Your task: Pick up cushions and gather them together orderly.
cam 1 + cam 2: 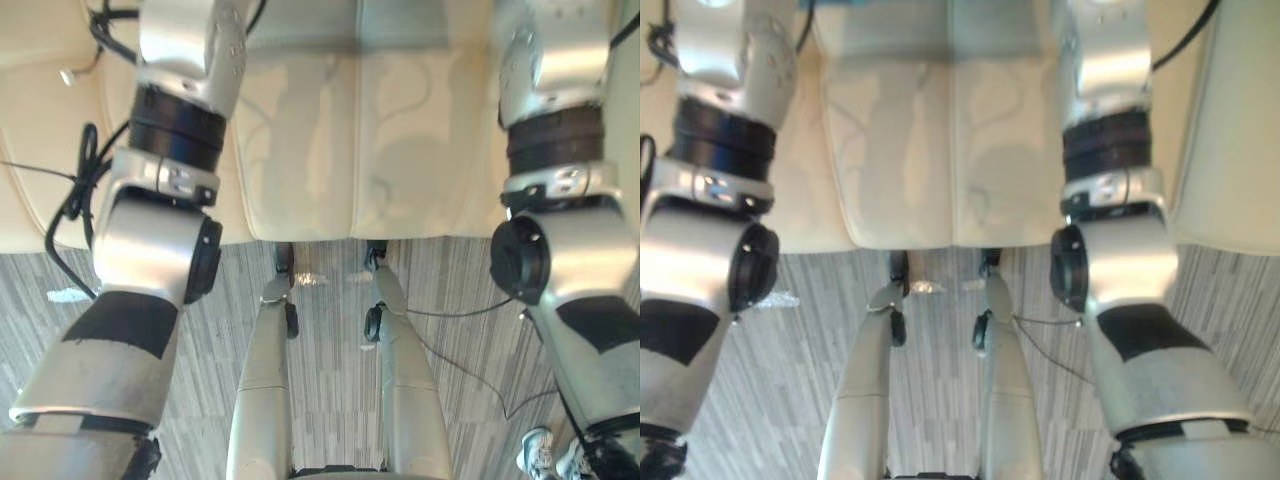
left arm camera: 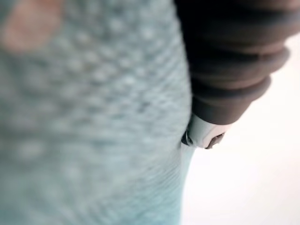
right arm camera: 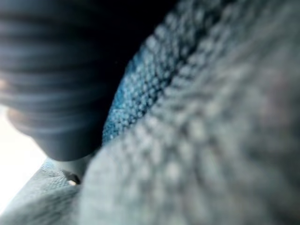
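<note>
— Left wrist view: knitted blue-grey cushion pressing right up against the left hand; grip impossible to tell.
— Same with the right hand; probably bracing it from both sides over the cream sofa.

A cream sofa is seen across the far part of the scene, its seat divided by a seam down the middle. A further cream section is set just beside it on the right. A grey-blue knitted cushion is seen close to pale upholstery; whether it rests on it cannot be told. Nearer, a grey striped floor is laid up to the sofa's front edge. A person's pale shoes are planted on the floor at the near right.
</note>
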